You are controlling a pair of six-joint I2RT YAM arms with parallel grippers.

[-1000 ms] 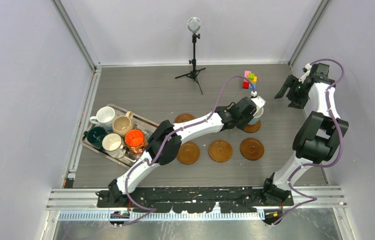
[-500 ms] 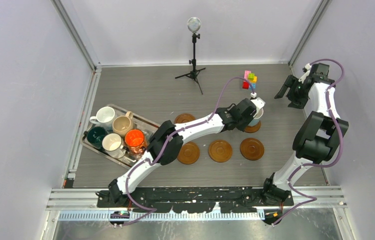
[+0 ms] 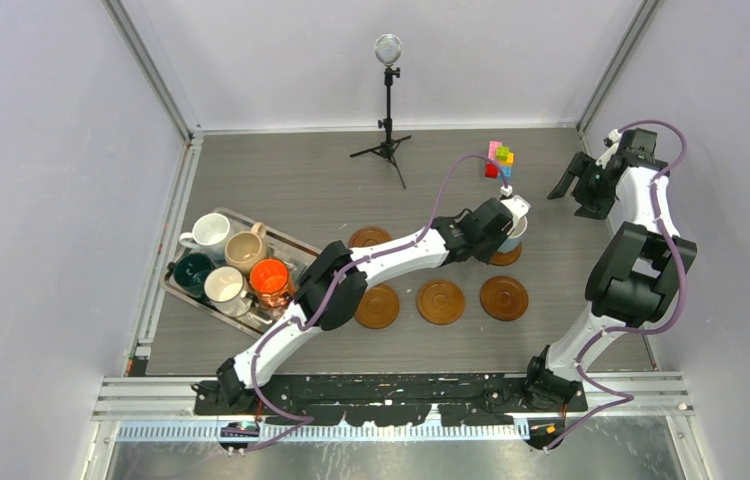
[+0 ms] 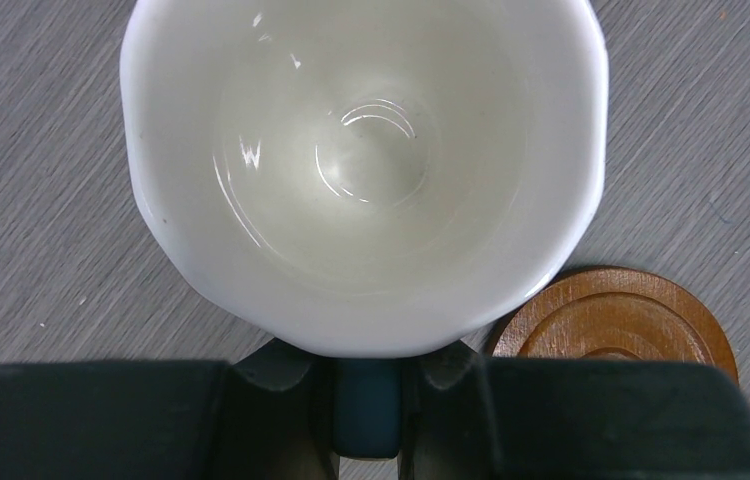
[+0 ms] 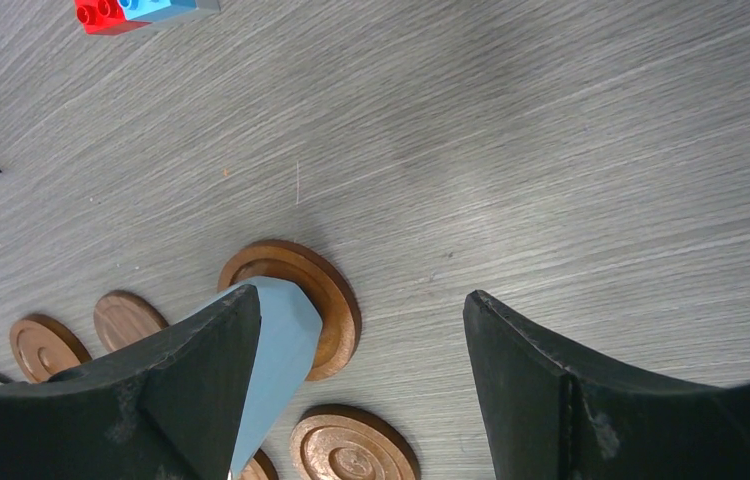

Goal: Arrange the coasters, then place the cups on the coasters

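Three pale walls (image 3: 281, 60), grey tabletop (image 3: 291, 190)

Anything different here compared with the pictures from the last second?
Nothing visibly changed. The left gripper stays shut on the blue mug by its handle, close by the far right coaster. The right gripper stays open off to the side, and the other mugs remain in the tray.

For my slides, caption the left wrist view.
Left tool grips the cup by its blue handle, white inside facing the camera, a wooden coaster peeking out beside it.
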